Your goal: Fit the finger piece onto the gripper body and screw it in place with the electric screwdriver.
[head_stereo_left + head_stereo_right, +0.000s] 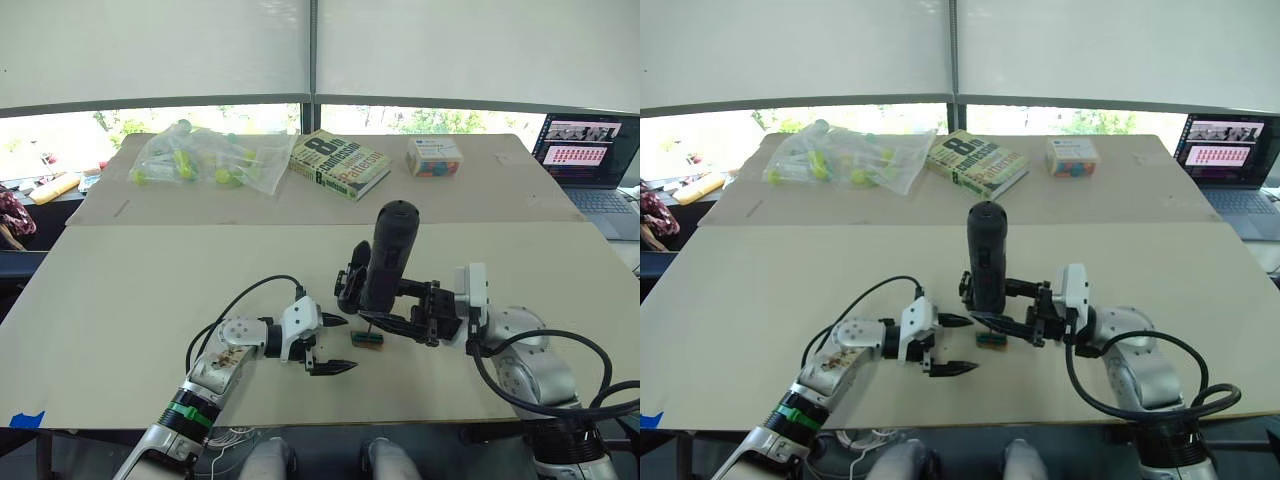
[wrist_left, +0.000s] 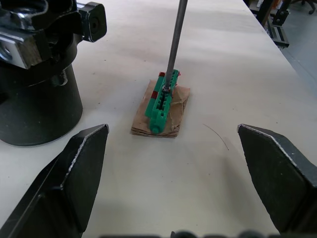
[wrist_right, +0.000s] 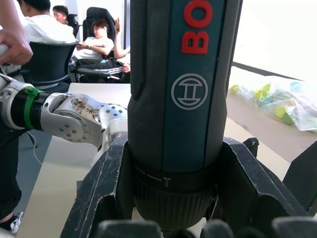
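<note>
The right gripper is clamped around the electric screwdriver, held upright with its bit on a small green box on the surface, beside the gripper body. The left gripper hangs wide open, empty. The screwdriver looks heavy, rigid and top-heavy; a low grip suits it.
</note>
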